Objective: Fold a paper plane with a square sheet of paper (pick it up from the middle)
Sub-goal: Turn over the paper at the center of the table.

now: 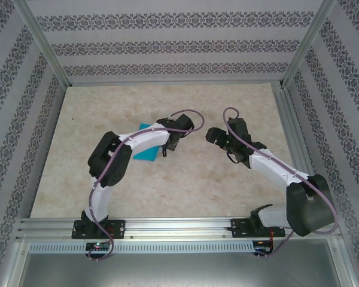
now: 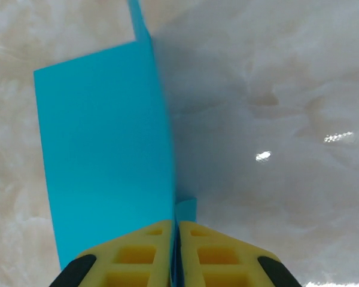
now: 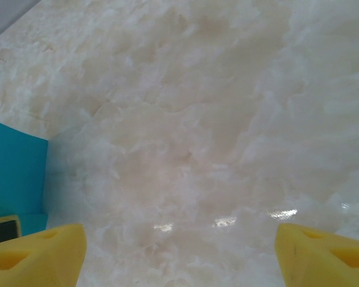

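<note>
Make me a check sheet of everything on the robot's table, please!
Surface: marbled beige table, bare where it shows.
Job's things: teal square sheet of paper, bent along a crease, not yet a plane.
Clutter: nothing seen.
Grippers: left gripper shut on the paper at its crease; right gripper open above bare table, paper off to its side.
Cables: purple cables run along both arms, looping near the wrists.
Surroundings: patterned walls and a metal frame.
</note>
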Available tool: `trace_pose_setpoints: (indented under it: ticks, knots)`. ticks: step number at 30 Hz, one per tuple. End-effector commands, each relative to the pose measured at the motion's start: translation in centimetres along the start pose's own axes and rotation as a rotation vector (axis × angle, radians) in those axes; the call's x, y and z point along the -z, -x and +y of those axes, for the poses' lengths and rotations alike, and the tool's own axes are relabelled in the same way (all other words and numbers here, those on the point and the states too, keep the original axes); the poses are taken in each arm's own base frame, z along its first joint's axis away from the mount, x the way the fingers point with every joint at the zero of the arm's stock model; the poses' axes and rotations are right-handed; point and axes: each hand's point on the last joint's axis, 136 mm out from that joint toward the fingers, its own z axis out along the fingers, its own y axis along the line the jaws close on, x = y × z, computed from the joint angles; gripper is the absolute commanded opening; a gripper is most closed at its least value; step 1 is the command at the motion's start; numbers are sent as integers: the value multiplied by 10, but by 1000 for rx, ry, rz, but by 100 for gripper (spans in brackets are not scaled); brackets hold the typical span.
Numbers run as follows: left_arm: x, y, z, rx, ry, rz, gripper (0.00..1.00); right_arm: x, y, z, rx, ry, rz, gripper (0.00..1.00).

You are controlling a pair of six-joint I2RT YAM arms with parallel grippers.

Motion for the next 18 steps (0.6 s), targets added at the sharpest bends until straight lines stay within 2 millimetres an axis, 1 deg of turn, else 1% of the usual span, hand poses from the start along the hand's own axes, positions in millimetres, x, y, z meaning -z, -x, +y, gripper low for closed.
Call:
trace_pose_setpoints:
  ticks: [1,6,9,13,18]
  knots:
    - [4,0,-9,7,28,4,13,6,7,-2,-33,8,-34,83]
    - [4,-2,-33,10,-45,14,18,5,6,-8,-49,0,-29,82]
    - [2,-3,-48,16,-106,26,22,3,6,-9,-58,1,-26,82]
    - [2,-3,-56,17,-146,36,30,1,4,-9,-65,4,-16,82]
    - [6,-3,-70,20,-228,47,38,1,5,-10,-70,7,-15,82]
